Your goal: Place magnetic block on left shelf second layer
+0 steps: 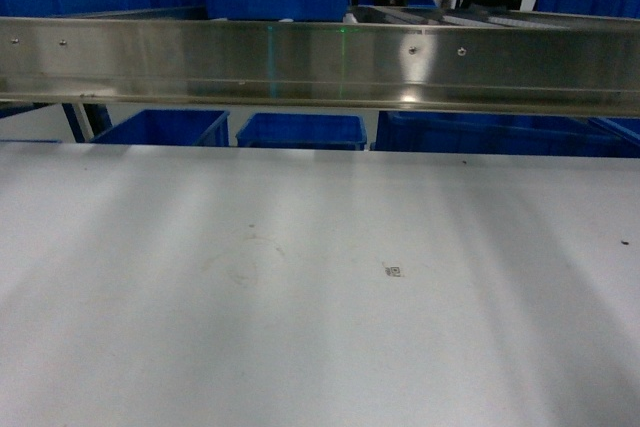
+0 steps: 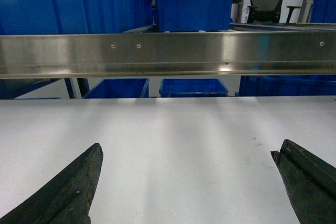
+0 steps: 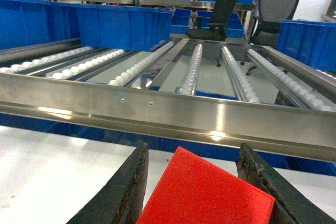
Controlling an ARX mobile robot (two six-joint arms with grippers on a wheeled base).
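Note:
The magnetic block (image 3: 205, 192) is a flat red square, seen only in the right wrist view. It sits tilted between the dark fingers of my right gripper (image 3: 193, 147), which is shut on it above the white table (image 3: 47, 171). My left gripper (image 2: 189, 148) is open, fingers wide apart over the bare white table (image 2: 178, 129), with nothing between them. Neither gripper nor the block shows in the head view. Whether the rack ahead is the left shelf I cannot tell.
A long steel rail (image 1: 320, 62) crosses just beyond the table's far edge. Behind it lies a roller rack (image 3: 194, 69) with blue bins (image 3: 126, 24) on it. More blue bins (image 1: 300, 132) sit below the rail. Office chairs (image 3: 273, 9) stand further back.

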